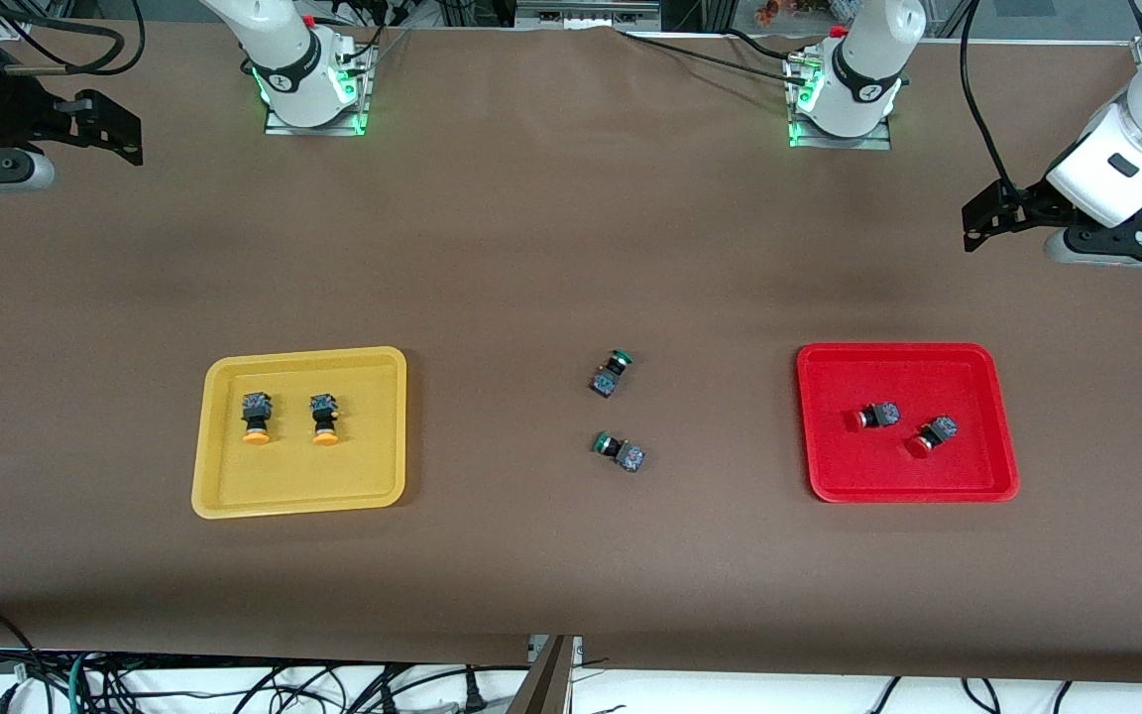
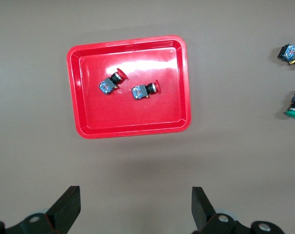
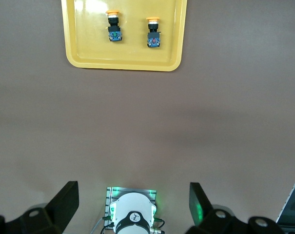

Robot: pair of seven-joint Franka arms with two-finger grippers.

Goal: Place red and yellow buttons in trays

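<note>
Two yellow-capped grey pushbutton switches [image 1: 290, 418] lay in the shallow yellow plastic tray [image 1: 224, 496], two red-capped ones [image 1: 903, 426] in the matching red tray [image 1: 1002, 416] toward the left arm's end, while left gripper [image 2: 136, 207] and right gripper [image 3: 132, 201] hung raised, wide open, empty.

Yellow tray [image 1: 234, 496]: I see two yellow-orange-capped buttons [image 1: 256, 417], [image 1: 324, 418], dark grey bodies. Red tray [image 1: 834, 486]: two red-capped buttons [image 1: 875, 416], [image 1: 933, 435], grey bodies with blue flecks. Two green-capped switches [image 1: 612, 373], [image 1: 620, 450], same dark bodies. Table cover [image 1: 531, 248] plain brown. My arms white, black fingers [image 2: 67, 207]; arm bases glowing green [image 1: 311, 94].
</note>
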